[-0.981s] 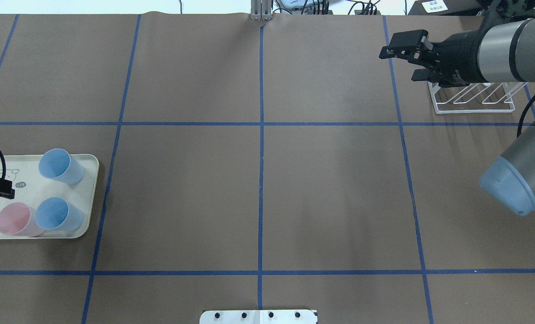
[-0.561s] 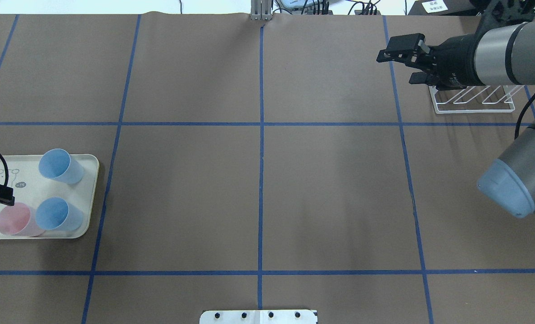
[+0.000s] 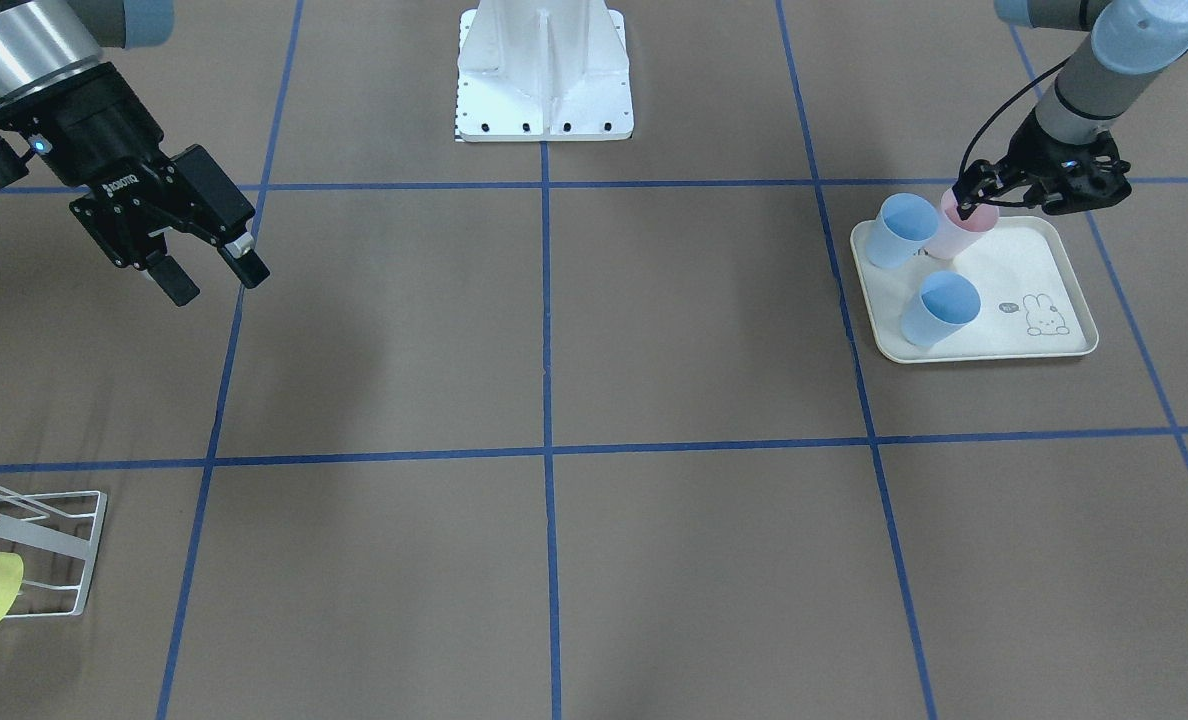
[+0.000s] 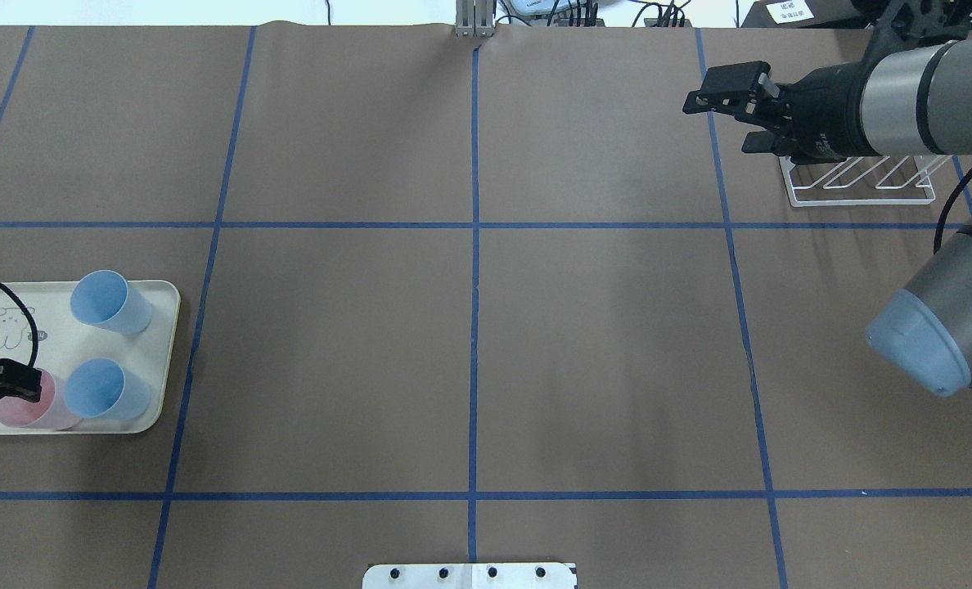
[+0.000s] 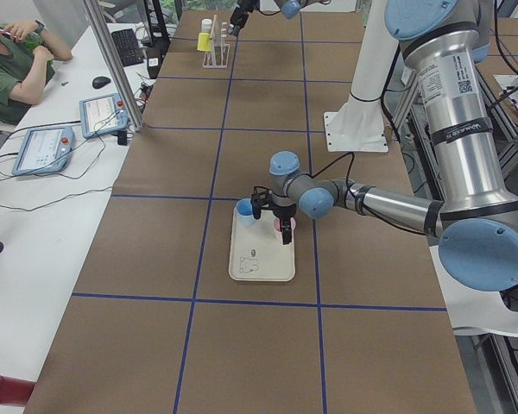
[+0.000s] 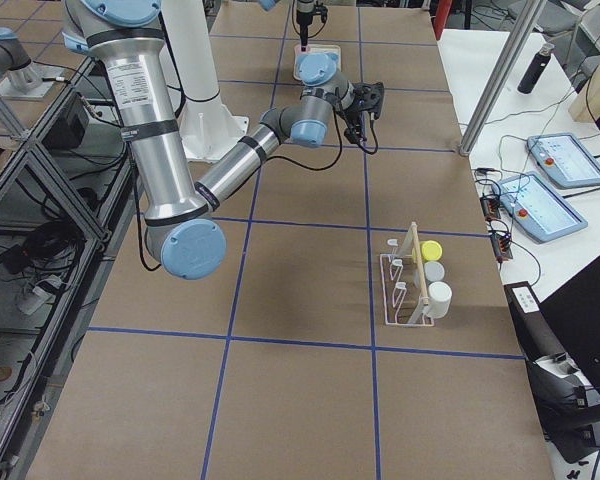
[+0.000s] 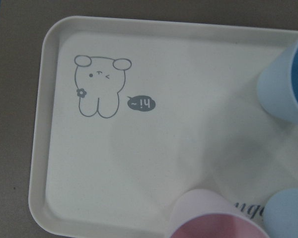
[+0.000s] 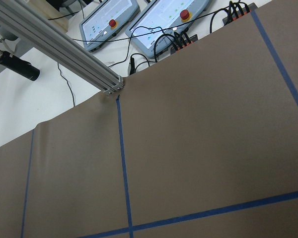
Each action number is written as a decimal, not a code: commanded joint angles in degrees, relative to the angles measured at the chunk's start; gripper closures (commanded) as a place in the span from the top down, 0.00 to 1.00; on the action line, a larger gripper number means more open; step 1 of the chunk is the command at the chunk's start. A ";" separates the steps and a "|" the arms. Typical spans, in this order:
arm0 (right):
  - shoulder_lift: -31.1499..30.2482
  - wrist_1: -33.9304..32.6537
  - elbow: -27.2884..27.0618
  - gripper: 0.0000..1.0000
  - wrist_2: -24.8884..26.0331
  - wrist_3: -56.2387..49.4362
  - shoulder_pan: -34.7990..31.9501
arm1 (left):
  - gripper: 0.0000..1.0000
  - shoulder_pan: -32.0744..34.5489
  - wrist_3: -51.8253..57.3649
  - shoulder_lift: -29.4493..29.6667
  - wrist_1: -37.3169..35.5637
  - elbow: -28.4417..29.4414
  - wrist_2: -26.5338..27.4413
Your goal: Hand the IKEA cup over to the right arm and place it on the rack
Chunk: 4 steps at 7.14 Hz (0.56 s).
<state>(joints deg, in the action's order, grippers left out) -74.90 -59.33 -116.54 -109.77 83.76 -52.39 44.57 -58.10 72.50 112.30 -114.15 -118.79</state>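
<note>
A pink cup (image 4: 34,411) stands on a cream tray (image 4: 52,339) with two blue cups (image 4: 110,301) (image 4: 101,391) at the table's left. My left gripper (image 4: 7,383), with thin black fingers, hovers over the pink cup's (image 3: 976,236) rim and looks open. In the left wrist view the pink cup (image 7: 213,218) sits at the bottom edge, and no fingers show. My right gripper (image 4: 723,123), black and boxy, is open and empty in the air beside the white wire rack (image 4: 862,192) at the far right.
The rack (image 6: 405,290) holds a yellow cup (image 6: 432,250) and two pale ones. The robot's white base (image 3: 544,70) is at the table's near middle. A person sits at a side desk (image 5: 34,129) with control tablets. Blue tape lines cross the brown table.
My left gripper has moved from over the tray's rabbit print toward the near edge and now stands over the pink cup. The right gripper drifted slightly left.
</note>
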 commanded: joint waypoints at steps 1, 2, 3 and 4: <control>-0.07 0.00 0.00 1.00 0.00 0.00 0.00 | 0.20 -0.36 0.00 0.63 0.03 1.47 -0.13; -0.07 0.00 -0.09 1.00 0.00 0.00 0.00 | 0.00 -0.36 0.00 0.80 -0.15 0.86 -2.05; -0.07 -0.08 0.00 1.00 0.00 -0.09 0.00 | 0.00 -0.18 -0.87 1.24 -0.32 0.34 -4.85; 0.02 0.00 0.00 1.00 0.00 -0.09 0.00 | 0.00 0.43 -1.49 1.07 -0.67 -1.32 -8.71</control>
<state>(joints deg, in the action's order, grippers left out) -74.95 -59.36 -116.57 -109.78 83.70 -52.38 44.47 -58.81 73.53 111.97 -113.97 -123.33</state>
